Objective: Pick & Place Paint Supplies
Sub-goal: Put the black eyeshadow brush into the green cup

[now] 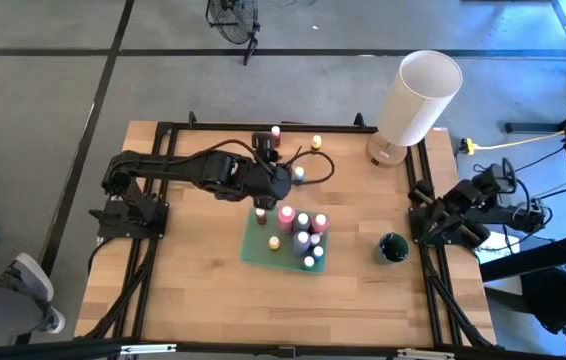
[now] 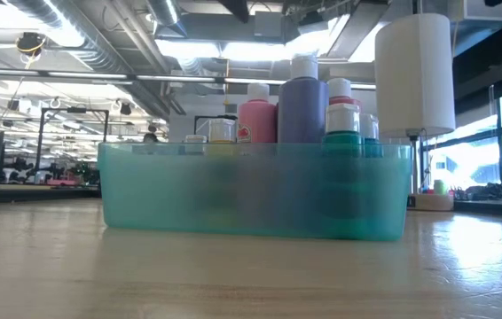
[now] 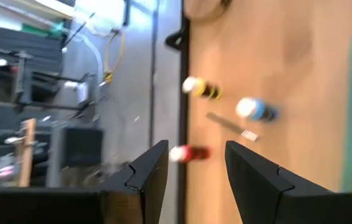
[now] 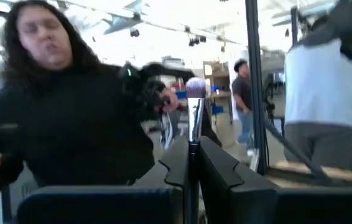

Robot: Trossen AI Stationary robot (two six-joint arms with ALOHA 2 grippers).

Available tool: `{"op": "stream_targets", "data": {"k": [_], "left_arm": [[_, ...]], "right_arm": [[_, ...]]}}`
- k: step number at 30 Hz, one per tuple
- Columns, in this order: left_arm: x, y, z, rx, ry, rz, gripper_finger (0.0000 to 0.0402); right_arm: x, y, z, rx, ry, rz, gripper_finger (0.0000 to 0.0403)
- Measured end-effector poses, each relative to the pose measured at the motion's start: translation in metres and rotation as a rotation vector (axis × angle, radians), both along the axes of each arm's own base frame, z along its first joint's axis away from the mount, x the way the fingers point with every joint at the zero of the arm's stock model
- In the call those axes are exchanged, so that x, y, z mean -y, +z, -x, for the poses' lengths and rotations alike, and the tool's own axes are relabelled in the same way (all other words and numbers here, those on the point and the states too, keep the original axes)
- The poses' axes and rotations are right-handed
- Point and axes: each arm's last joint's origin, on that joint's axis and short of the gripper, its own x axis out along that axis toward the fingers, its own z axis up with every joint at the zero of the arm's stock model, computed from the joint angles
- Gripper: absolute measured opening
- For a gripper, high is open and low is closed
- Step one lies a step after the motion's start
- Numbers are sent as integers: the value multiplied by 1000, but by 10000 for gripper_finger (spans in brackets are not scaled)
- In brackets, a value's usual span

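The wooden bench (image 1: pixel 193 280) carries a green tray (image 1: pixel 255 246) near its middle. Beyond the tray, toward the far edge, a yellow bottle (image 1: pixel 316 142), a red bottle (image 1: pixel 275 132) and a blue bottle (image 1: pixel 299 173) stand on the bare wood. A large white cylinder (image 1: pixel 418 98) stands at the far right corner, and a dark green cup (image 1: pixel 392 248) sits near the right edge.

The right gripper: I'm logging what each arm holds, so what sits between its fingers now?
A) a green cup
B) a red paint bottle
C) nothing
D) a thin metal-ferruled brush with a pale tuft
D: the right wrist view shows the right gripper shut on the upright brush, tuft above the fingers.
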Motion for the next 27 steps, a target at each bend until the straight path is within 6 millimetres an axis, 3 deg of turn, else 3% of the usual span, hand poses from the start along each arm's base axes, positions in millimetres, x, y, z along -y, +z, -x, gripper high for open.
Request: {"op": "stream_targets", "data": {"k": [10,16,20,24,27], "left_arm": [[5,7,-12,142,-94,129,155],[6,7,-14,153,-130,171,155],[7,10,-17,206,-144,183,155],[8,14,-21,267,-165,207,155],[11,21,-27,387,-190,317,155]], "right_arm": [[-1,-21,-12,-36,-87,34,24],[-4,-51,-27,-98,-74,30,24],[-7,-61,-31,-77,-48,13,24],[-9,-70,-34,-124,-37,2,24],[-10,-79,-37,-170,-36,-19,24]]}}
